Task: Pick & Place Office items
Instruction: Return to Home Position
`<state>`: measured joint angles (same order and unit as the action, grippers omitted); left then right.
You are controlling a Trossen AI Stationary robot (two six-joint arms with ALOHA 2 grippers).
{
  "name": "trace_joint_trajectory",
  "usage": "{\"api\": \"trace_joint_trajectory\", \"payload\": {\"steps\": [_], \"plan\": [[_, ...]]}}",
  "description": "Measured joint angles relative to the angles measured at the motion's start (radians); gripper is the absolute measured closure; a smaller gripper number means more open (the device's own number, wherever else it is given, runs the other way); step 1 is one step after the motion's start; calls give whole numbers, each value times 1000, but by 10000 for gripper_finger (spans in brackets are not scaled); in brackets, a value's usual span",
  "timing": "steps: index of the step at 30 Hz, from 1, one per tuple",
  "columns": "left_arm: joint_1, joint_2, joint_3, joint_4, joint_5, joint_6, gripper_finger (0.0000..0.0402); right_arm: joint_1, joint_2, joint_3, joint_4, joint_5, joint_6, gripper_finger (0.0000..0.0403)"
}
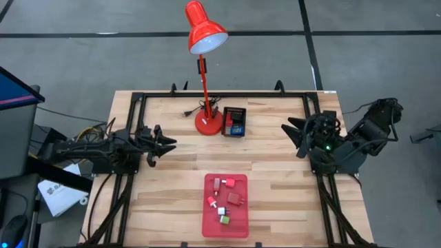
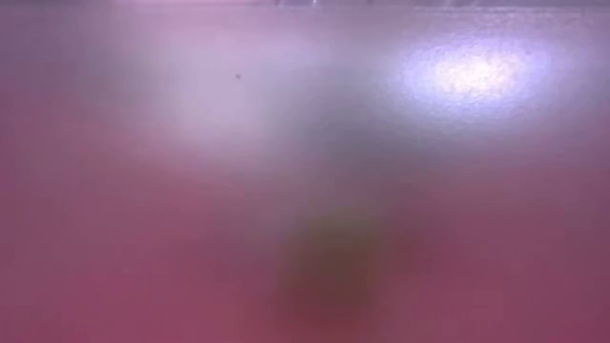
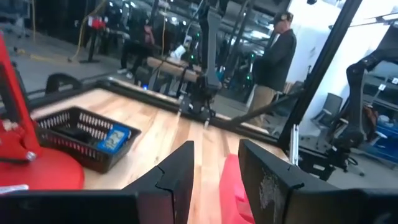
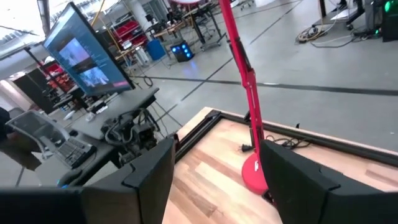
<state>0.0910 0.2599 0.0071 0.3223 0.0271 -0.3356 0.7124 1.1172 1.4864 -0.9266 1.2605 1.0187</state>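
Note:
Several small office items (image 1: 227, 198), mostly red with a white-green one (image 1: 224, 219), lie in the flat red tray (image 1: 238, 227) at the table's near middle. A black basket (image 1: 235, 121) beside the lamp base holds a blue piece (image 3: 115, 138). My left gripper (image 1: 169, 143) hovers level at the table's left, pointing right. Its fingers (image 3: 216, 152) are a narrow gap apart with nothing between them, and the tray (image 3: 230, 180) shows beyond. My right gripper (image 1: 295, 134) hangs raised at the right, pointing left, open (image 4: 217, 149) and empty.
A tall red desk lamp (image 1: 207, 122) stands at the far middle, its shade leaning past the far edge. A black frame rail (image 1: 224, 95) borders the table. A monitor (image 1: 14, 93) stands off the left side. A person (image 3: 273, 59) stands in the room beyond. The low view shows only a red blur.

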Motion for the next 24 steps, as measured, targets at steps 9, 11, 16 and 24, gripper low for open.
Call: {"api": "trace_joint_trajectory", "payload": {"steps": [9,11,16,24], "plan": [[0,-214,0,-270,-47,18,280,21,0,0,-153,4,139,174],[0,-237,0,-299,-57,20,280,28,0,0,-206,4,193,174],[0,-222,0,-297,-80,20,280,53,-1,-54,-242,0,281,174],[0,-125,0,-275,-84,-115,280,68,2,-366,-221,-13,550,174]]}}
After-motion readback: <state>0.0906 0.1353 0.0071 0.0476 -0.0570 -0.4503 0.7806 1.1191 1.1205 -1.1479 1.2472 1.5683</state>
